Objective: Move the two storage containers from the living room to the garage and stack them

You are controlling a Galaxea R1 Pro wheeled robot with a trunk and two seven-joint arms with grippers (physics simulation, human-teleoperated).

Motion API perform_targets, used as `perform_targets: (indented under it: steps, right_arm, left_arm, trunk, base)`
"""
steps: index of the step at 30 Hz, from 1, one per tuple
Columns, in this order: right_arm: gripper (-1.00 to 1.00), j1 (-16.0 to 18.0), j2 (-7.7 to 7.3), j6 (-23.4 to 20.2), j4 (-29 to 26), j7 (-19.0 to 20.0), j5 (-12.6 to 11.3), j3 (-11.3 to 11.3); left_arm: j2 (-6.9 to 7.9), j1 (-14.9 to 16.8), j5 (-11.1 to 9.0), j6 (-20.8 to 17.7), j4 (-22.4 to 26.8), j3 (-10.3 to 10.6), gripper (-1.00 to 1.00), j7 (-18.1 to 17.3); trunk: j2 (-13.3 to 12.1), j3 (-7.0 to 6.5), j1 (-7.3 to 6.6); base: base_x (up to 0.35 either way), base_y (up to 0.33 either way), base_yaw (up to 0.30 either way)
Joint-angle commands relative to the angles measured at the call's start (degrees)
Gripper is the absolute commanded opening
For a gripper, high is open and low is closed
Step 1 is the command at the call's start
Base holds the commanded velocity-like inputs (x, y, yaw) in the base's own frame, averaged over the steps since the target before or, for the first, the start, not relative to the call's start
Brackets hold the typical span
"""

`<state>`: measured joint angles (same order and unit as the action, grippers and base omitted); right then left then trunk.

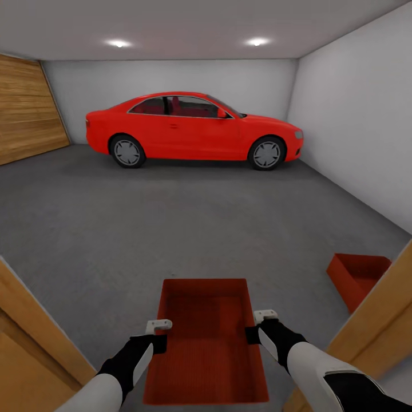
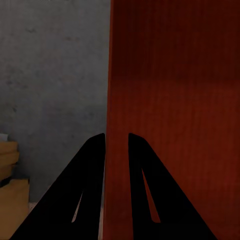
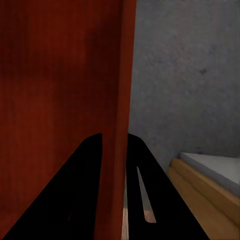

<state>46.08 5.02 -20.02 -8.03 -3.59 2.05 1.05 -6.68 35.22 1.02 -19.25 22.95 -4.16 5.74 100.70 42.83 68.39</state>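
1. Two wooden door-frame edges slant up at the lower corners of the head view, the left one [image 1: 34, 337] beside the left arm and the right one [image 1: 372, 320] above the right arm.
2. At the far left, a wide wooden panelled door [image 1: 28, 109] lines the side of the garage, and dark grey speckled concrete floor [image 1: 189, 223] runs ahead to a plain white back wall [image 1: 171, 77].
3. The left gripper [image 1: 155, 337] is pinched on the left long wall of a red-orange, open-topped, shallow rectangular plastic bin [image 1: 206, 337]. In the left wrist view, its two black fingers [image 2: 85, 190] sit either side of that wall, one outside and one inside, with concrete beyond.
4. The held bin lies lengthwise between both arms, low in the middle of the head view, above the concrete.
5. Beyond it, a glossy red coupé car [image 1: 191, 129] stands side-on near the back wall, under two round ceiling lights [image 1: 118, 43].
6. The right gripper [image 1: 258, 329] is clamped on the bin's right long wall; in the right wrist view, its black fingers [image 3: 75, 195] straddle the red wall.
7. Further right, a second red-orange open bin [image 1: 357, 277] rests on the floor, partly hidden by the right door frame, well apart from the held bin.
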Motion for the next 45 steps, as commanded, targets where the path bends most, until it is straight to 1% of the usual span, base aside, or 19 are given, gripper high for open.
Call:
perform_targets:
  steps: [1, 14, 17, 45]
  right_arm:
    - [-1.00, 0.0, -0.01, -0.3, -0.3, 0.3, -1.2, 3.3]
    - [-1.00, 0.0, -0.01, -0.3, -0.3, 0.3, -1.2, 3.3]
    - [-1.00, 0.1, -0.01, -0.3, -0.3, 0.3, -1.2, 3.3]
    - [-1.00, 0.1, -0.01, -0.3, -0.3, 0.3, -1.2, 3.3]
  left_arm:
    - [0.70, 0.0, -1.7, -0.9, -0.1, 1.0, -1.00, -0.3]
    - [0.70, 0.0, -1.7, -0.9, -0.1, 1.0, -1.00, -0.3]
    - [0.70, 0.0, -1.6, -0.9, -0.1, 1.0, -1.00, -0.3]
    - [0.70, 0.0, -1.7, -0.9, -0.1, 1.0, -1.00, -0.3]
  trunk:
    - [0.0, 0.05, 0.00]
    - [0.0, 0.05, 0.00]
    - [0.0, 0.05, 0.00]
    - [0.0, 0.05, 0.00]
  base:
    - [0.048, 0.106, 0.000]
    - [0.016, 0.045, 0.000]
    - [0.170, 0.002, 0.000]
    - [0.330, 0.000, 0.000]
